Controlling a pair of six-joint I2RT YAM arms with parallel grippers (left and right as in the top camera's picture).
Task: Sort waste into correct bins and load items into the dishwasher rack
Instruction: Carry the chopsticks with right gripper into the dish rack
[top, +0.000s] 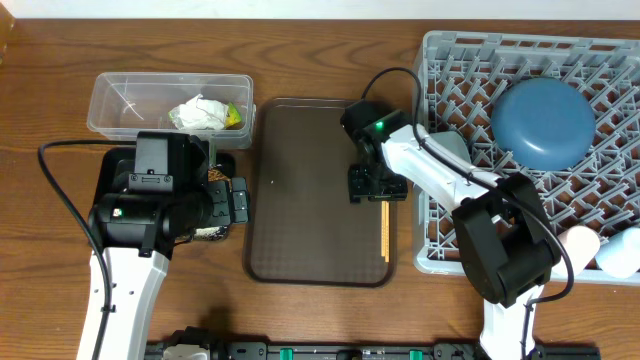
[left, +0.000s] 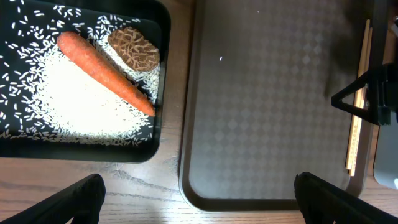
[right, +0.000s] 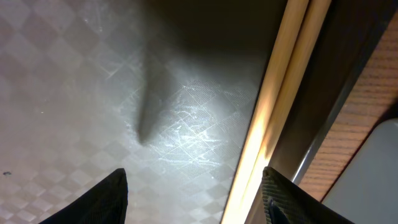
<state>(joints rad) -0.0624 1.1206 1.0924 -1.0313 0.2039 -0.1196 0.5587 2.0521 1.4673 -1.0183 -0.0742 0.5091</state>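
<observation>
No text, label, brand, number or sign can be read on anything in these views.

From overhead you see only the lower length of the chopsticks (top: 384, 232); the right gripper (top: 378, 196) hides their upper end, and at the right wrist they blur and run off top and bottom. Your left arm (top: 150, 205) covers most of the black tray (left: 93, 151) there.
</observation>
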